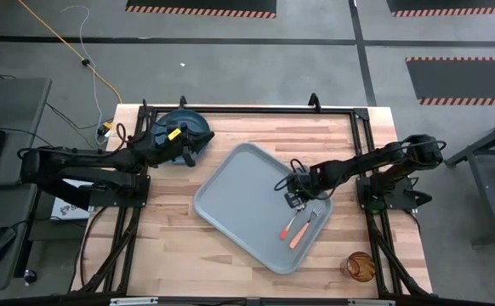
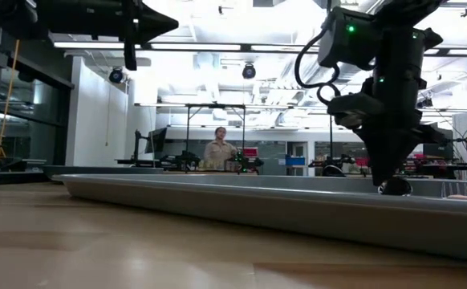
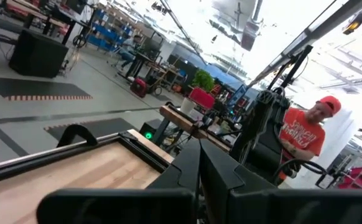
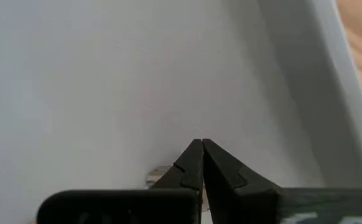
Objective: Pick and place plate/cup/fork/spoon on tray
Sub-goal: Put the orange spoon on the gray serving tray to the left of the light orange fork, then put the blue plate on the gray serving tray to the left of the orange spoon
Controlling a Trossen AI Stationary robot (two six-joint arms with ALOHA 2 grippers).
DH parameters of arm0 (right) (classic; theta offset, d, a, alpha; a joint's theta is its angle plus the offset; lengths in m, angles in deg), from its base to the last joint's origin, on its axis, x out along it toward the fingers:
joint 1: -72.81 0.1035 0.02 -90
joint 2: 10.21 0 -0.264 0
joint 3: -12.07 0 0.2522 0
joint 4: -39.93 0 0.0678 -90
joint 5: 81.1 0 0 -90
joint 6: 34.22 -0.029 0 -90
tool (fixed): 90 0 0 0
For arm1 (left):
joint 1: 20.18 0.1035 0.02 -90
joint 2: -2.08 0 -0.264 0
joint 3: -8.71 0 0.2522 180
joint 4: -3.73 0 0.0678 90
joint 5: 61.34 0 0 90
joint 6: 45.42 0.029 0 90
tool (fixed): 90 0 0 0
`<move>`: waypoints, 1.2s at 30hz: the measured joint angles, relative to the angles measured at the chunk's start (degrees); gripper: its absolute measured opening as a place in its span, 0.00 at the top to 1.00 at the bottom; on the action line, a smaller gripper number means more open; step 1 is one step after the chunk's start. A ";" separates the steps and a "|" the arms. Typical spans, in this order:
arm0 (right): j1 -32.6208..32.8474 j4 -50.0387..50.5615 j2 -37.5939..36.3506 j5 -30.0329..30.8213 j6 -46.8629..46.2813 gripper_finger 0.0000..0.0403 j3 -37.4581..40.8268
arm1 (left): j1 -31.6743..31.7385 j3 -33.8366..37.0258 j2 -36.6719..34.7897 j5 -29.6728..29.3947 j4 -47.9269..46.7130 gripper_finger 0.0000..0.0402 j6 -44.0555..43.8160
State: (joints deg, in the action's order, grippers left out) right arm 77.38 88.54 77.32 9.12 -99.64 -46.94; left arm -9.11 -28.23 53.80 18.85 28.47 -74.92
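On the tray (image 1: 230, 195), my right gripper (image 1: 295, 197) sits low with its two fingers pressed together, and I see nothing between them. In the right wrist view a small silver bit pokes out just beside the closed tips, but I cannot tell what it is.

Close by lie the fork (image 1: 309, 222) and the spoon (image 1: 288, 226), side by side near the tray's right part. The fork has silver prongs and a pale peach handle. The spoon has a thin red handle.

My left gripper (image 1: 182, 141) is high above the plate (image 1: 182, 129), up at the back left of the table. Its fingers look shut in the left wrist view, and they do not pinch the rim. The plate is round, dark blue-green, with a raised edge. I think it is stiff and a bit heavy, and may slip, so I would grab it by the rim.

Down at the front right corner of the table stands the cup (image 1: 360, 266), well apart from the tray. It is small, brown and see-through. I guess it is light and easy to tip, so I would pinch its wall gently.
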 joint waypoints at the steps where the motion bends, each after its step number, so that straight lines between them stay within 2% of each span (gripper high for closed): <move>1: 0.07 0.52 -0.20 0.02 0.03 1.00 0.01 | 0.00 0.00 0.00 0.00 0.00 1.00 0.00; 6: 0.09 3.80 -3.15 2.67 -0.16 1.00 0.00 | 0.04 0.00 0.00 -0.07 -0.02 1.00 0.42; 11: -0.04 6.47 -10.92 8.96 -1.49 1.00 0.00 | 2.04 -2.48 -0.97 -1.26 -3.97 1.00 1.09; 13: -0.08 6.42 -14.43 11.34 -1.56 1.00 0.02 | 4.20 -7.02 -1.87 -0.18 -13.95 1.00 1.41; 16: -0.08 6.29 -18.33 14.33 -1.61 1.00 0.00 | 8.21 -17.68 -1.49 3.95 -40.01 1.00 6.41; 19: -0.08 6.44 -20.54 16.50 -1.86 1.00 0.00 | 11.34 -28.59 1.80 5.19 -63.18 0.99 14.27; 21: -0.08 6.51 -21.15 17.36 -1.76 1.00 0.00 | 13.03 -33.52 4.11 5.25 -75.33 0.95 18.98; 23: -0.08 6.50 -21.27 18.03 -1.63 1.00 0.00 | 14.90 -35.98 5.62 5.25 -83.69 0.89 22.27; 25: -0.08 6.52 -21.21 18.28 -1.63 1.00 0.00 | 16.72 -35.61 6.99 6.53 -88.62 0.80 22.62; 28: -0.08 6.50 -21.21 18.42 -1.63 1.00 0.00 | 18.90 -31.35 8.75 10.01 -94.05 0.66 22.72; 32: -0.08 6.50 -21.21 18.46 -1.61 1.00 0.00 | 19.94 -24.06 10.62 13.85 -92.43 0.50 22.26; 36: -0.08 6.50 -21.21 18.85 -1.61 1.00 0.00 | 20.06 -19.27 13.50 14.43 -89.40 0.42 21.01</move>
State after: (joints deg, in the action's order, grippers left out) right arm 77.30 95.03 56.11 27.97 -101.25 -46.94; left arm 10.96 -47.49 67.30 33.28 -60.93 -53.91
